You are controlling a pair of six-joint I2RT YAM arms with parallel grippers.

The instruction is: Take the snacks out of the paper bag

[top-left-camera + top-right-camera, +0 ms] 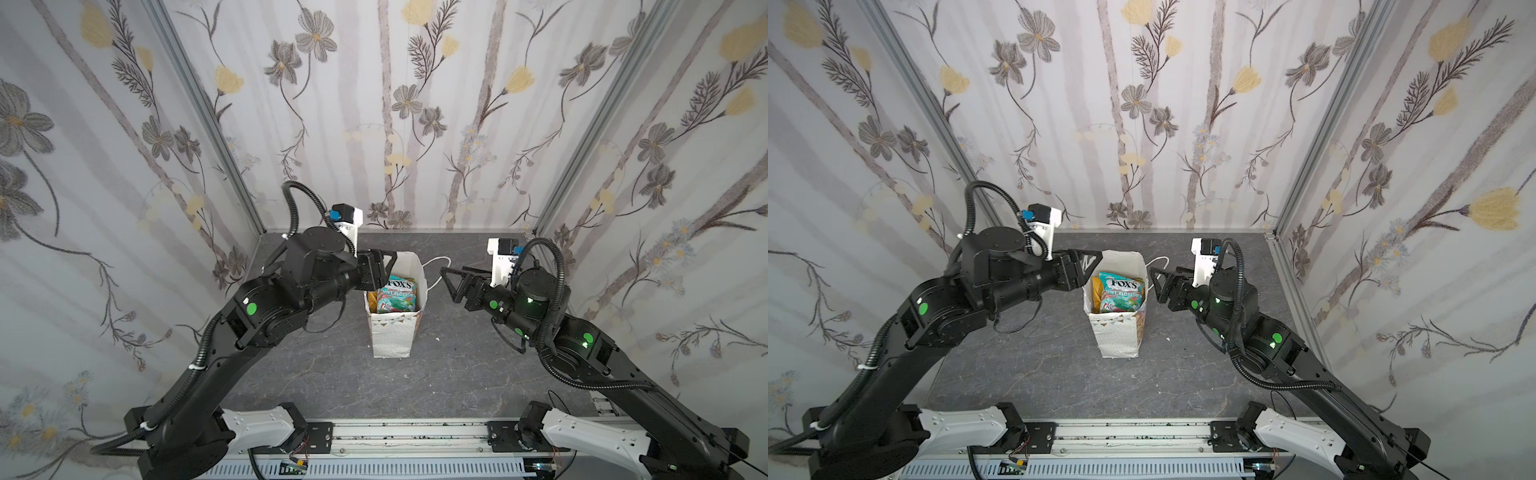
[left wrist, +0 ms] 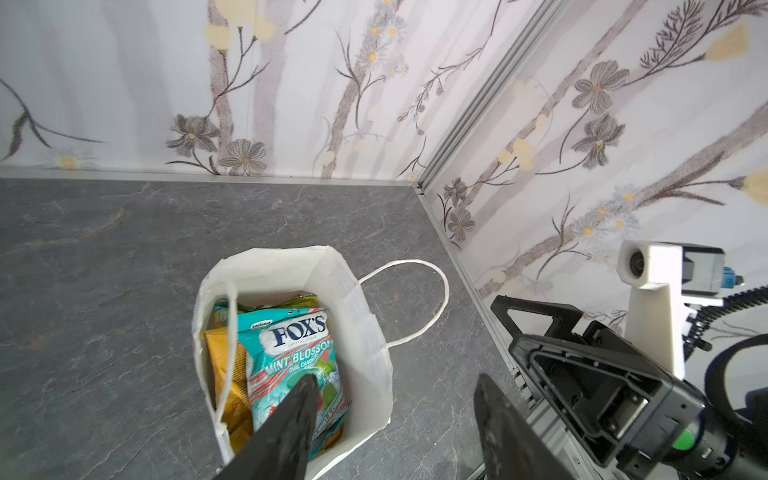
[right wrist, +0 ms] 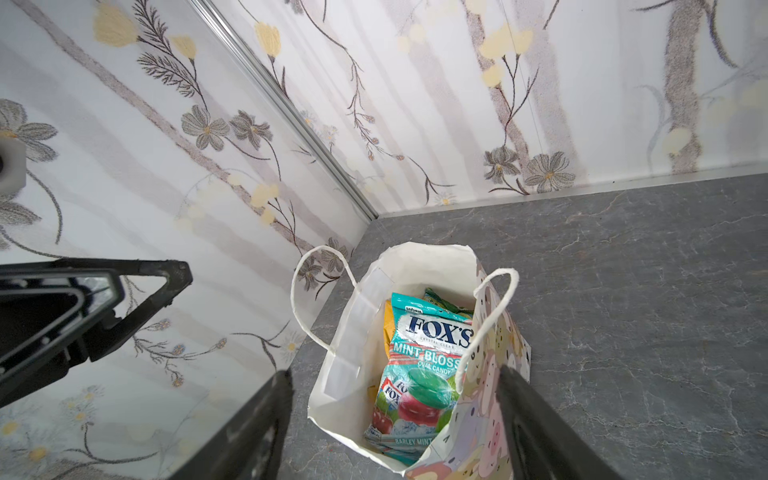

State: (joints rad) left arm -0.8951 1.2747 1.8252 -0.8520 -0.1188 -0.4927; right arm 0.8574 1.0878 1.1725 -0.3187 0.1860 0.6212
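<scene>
The white paper bag (image 1: 394,334) stands upright mid-table with its mouth open, seen in both top views (image 1: 1119,336). Inside lie the snacks: a teal FOX'S packet (image 1: 398,291) (image 2: 291,349) (image 3: 428,361) on top, a yellow-orange packet (image 2: 220,365) beside it, and others mostly hidden beneath. My left gripper (image 1: 388,259) (image 2: 397,382) is open and empty, level with the bag's left rim. Just right of the bag, clear of it, my right gripper (image 1: 449,284) (image 3: 395,374) is open and empty too. One cord handle (image 1: 436,266) hangs outward toward the right gripper.
The dark grey marbled table (image 1: 436,374) is boxed in by flowered walls (image 1: 415,124) at the back and both sides. A metal rail (image 1: 407,432) carrying both arm bases runs along the front edge.
</scene>
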